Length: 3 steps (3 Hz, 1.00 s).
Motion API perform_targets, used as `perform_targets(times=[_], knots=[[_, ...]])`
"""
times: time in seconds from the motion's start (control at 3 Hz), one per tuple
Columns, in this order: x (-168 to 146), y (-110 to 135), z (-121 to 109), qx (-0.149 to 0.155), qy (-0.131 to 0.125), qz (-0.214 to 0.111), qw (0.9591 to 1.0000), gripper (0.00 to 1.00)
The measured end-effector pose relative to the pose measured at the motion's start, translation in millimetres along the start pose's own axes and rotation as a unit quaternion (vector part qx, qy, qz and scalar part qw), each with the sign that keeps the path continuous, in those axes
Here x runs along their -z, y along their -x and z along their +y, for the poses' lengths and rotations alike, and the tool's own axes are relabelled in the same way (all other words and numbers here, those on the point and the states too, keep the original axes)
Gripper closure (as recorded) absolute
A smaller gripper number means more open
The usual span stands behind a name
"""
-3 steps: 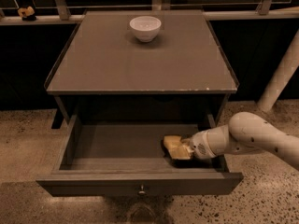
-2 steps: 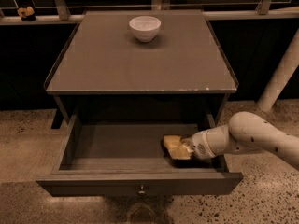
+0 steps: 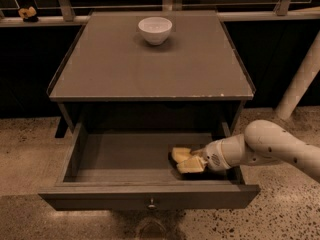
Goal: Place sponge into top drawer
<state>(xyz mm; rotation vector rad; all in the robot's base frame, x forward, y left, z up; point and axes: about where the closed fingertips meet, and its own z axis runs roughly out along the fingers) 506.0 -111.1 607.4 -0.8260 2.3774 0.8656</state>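
Observation:
The top drawer is pulled wide open under the table, its knob facing me. My gripper reaches in from the right and sits low over the drawer floor in the right front part. The pale yellow blocks at the gripper's tip inside the drawer are its fingers. The gripper is opening, but its yellow parts and the sponge run together, so I cannot tell whether the sponge is held or resting free on the floor.
A white bowl stands at the back of the table top. A small yellow lump sits on the rail at the far left. A white post stands at the right. My white arm crosses the drawer's right side.

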Motion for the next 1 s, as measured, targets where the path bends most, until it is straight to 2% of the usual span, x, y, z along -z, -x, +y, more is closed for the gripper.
perform_targets(times=[0.33,0.67,1.0], knots=[[0.0,0.0,0.0,0.0,0.0,0.0,1.0,0.13],[-0.1,0.0,0.1,0.0,0.0,0.0,1.0,0.0],[-0.1,0.0,0.1,0.0,0.0,0.0,1.0,0.0]])
